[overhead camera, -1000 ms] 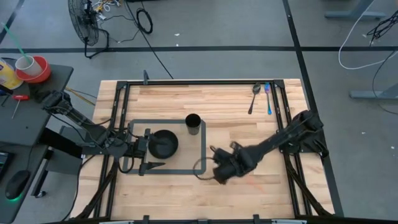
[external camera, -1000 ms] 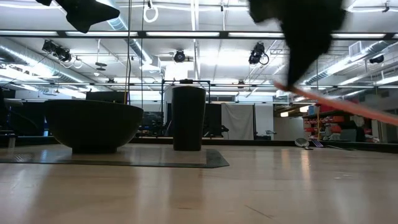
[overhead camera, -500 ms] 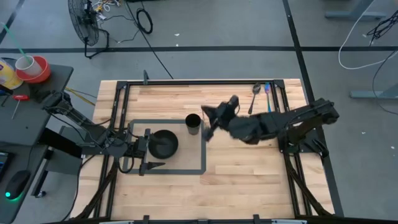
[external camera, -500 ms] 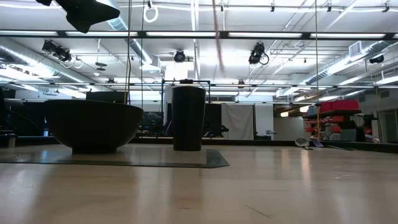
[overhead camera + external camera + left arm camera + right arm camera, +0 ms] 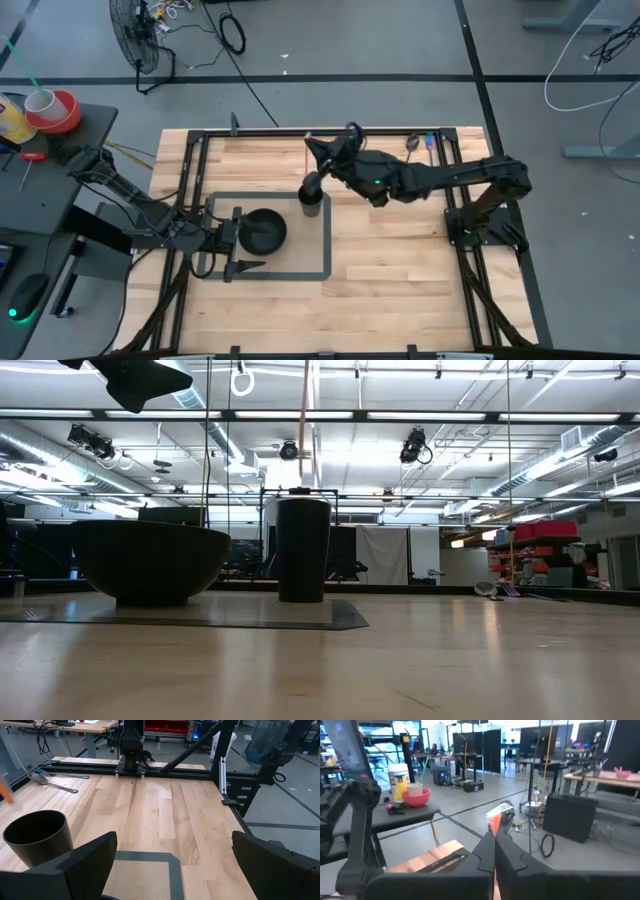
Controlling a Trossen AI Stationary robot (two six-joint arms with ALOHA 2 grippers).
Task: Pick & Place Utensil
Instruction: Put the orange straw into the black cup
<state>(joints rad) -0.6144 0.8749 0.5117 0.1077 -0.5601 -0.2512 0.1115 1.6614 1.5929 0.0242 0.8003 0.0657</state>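
On the wooden table, my right gripper pinches the orange utensil above the cup. I should lower it straight, centred. My left gripper waits wide by the bowl.

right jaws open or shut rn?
Shut. In the right wrist view the right gripper has its jaws pressed together on an orange utensil; from above it hangs over the black cup.

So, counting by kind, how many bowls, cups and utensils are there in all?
bowl: 1
cup: 1
utensils: 3 (spoon, blue utensil, orange utensil held in the right gripper)
Total: 5
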